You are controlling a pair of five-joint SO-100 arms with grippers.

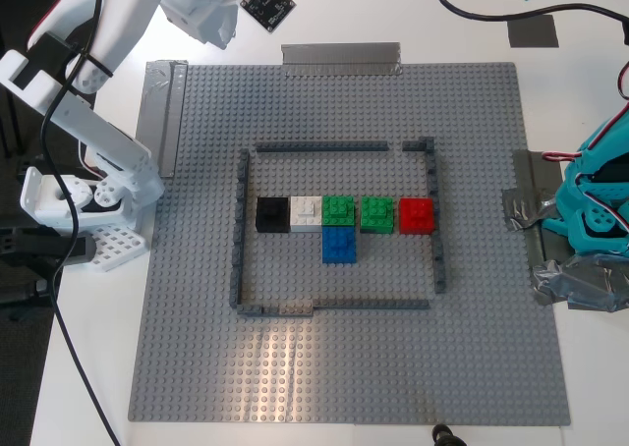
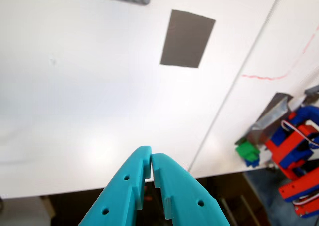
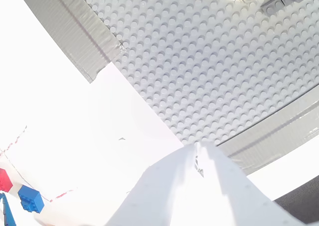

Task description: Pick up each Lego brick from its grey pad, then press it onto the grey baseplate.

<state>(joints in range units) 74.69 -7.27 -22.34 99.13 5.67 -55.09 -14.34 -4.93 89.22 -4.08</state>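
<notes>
The black brick (image 1: 272,213) sits on the grey baseplate (image 1: 197,348), at the end of a row on the exterior view's left. Next come a white brick (image 1: 306,212), two green bricks (image 1: 338,210), and a red brick (image 1: 416,214). The blue brick (image 1: 339,245) sits just below the first green one. A thin dark outline (image 1: 239,230) goes around them all. One grey pad (image 2: 187,38) lies bare on the white table (image 2: 75,111). My first gripper (image 2: 151,169), teal, has its fingers pressed together, holding nothing. My second gripper (image 3: 199,159), white, is closed too, over the baseplate's taped edge (image 3: 75,29).

White tabletop (image 1: 88,367), bright glare, dark floor
</notes>
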